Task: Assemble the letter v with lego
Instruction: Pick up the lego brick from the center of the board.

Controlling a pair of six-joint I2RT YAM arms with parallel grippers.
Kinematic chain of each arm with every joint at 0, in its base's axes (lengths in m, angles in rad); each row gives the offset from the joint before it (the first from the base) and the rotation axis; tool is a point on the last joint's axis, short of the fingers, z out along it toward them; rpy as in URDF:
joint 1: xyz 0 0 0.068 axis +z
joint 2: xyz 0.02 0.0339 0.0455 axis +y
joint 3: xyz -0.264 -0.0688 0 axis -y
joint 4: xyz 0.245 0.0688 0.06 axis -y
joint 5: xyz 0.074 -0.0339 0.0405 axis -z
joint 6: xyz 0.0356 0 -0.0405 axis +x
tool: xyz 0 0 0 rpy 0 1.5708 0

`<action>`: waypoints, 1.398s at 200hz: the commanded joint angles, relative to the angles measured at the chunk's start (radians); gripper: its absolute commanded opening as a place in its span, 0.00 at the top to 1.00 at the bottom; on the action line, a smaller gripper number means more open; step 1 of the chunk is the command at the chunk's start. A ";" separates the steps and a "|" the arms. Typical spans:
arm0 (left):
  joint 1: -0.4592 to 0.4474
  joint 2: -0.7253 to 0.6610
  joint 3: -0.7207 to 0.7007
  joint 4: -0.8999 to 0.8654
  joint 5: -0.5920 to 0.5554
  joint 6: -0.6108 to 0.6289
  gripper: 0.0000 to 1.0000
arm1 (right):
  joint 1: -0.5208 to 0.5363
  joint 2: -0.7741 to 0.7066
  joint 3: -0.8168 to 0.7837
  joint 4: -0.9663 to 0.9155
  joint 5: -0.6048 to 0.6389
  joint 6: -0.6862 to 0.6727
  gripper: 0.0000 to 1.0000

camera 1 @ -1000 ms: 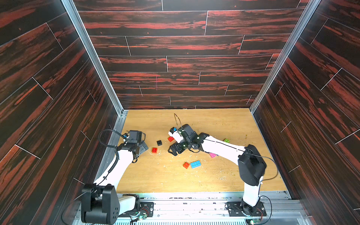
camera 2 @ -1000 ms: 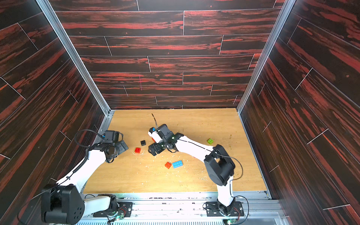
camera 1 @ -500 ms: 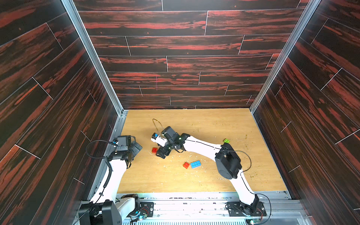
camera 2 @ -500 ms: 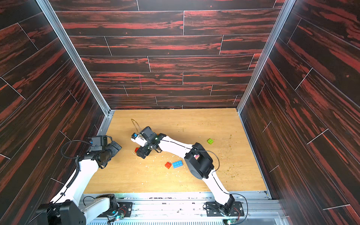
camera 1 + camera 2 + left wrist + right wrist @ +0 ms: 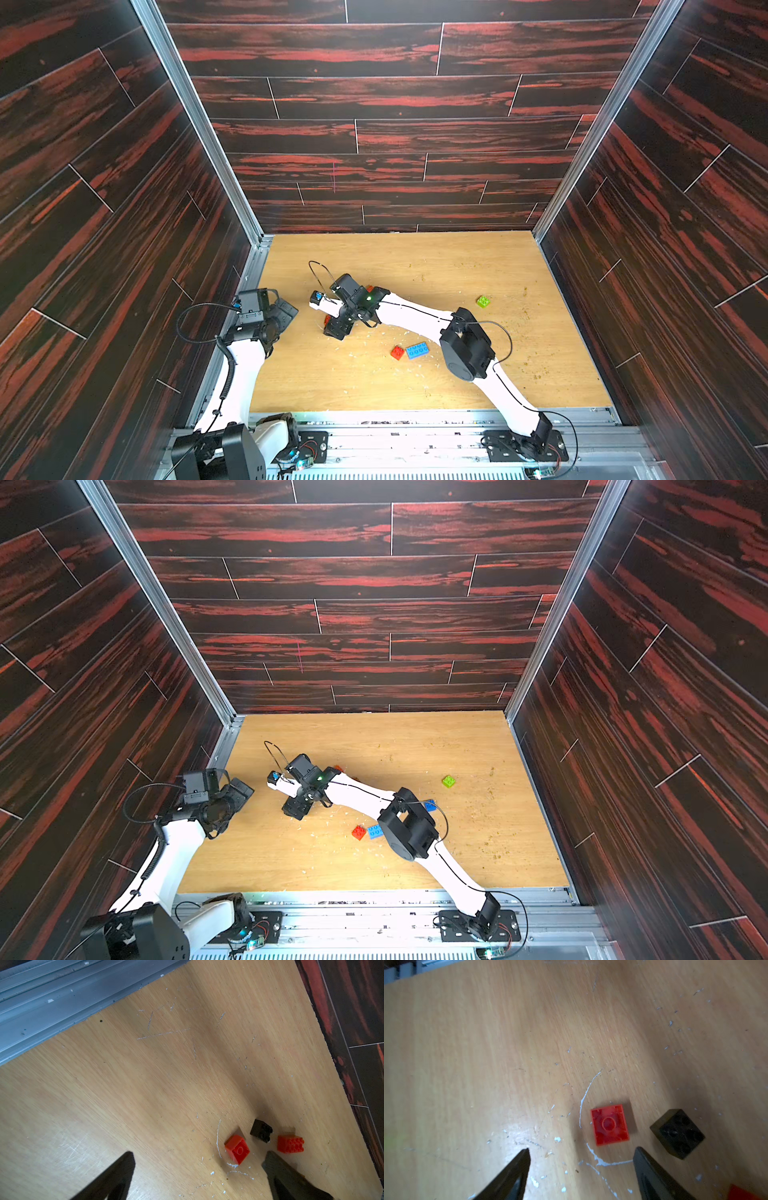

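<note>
table (image 5: 415, 270) holds loose lego (image 5: 417, 350). left end effector (image 5: 198, 1152) spread, empty, near table edge. right end effector (image 5: 581, 1149) spread, empty, tips just short of upside-down red brick (image 5: 609, 1124), off-centre. risk: one finger clips it, shoves it into black brick (image 5: 678, 1133).

seven bricks show in all. red: three, an upturned red (image 5: 237, 1149), a studded red (image 5: 290, 1144) and a near red (image 5: 397, 352). black: one black brick (image 5: 261, 1130). green: one green brick (image 5: 483, 301), far right. blue: two, a long blue (image 5: 417, 350) and a part-hidden blue (image 5: 430, 805) behind the right arm (image 5: 361, 796). arms: two, counting the left arm (image 5: 245, 365). grippers: two, the left gripper (image 5: 199, 1154) and the right gripper (image 5: 581, 1149).
</note>
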 commanded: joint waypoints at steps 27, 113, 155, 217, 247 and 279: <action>0.016 -0.013 -0.018 0.010 0.026 -0.006 0.00 | -0.002 0.096 0.123 -0.065 0.007 -0.025 0.21; 0.017 -0.001 -0.021 0.021 0.037 0.002 0.00 | -0.037 0.152 0.189 -0.087 -0.009 -0.024 0.24; 0.017 0.001 -0.024 0.025 0.036 0.003 0.00 | -0.038 0.184 0.232 -0.111 -0.026 -0.023 0.24; 0.017 -0.007 -0.024 0.023 0.028 0.006 0.00 | -0.037 0.199 0.248 -0.119 -0.052 -0.020 0.25; 0.017 -0.008 -0.026 0.025 0.027 0.006 0.00 | -0.037 0.219 0.275 -0.127 -0.046 -0.018 0.25; 0.017 -0.005 -0.025 0.027 0.032 0.005 0.00 | -0.037 0.241 0.302 -0.133 -0.040 -0.018 0.26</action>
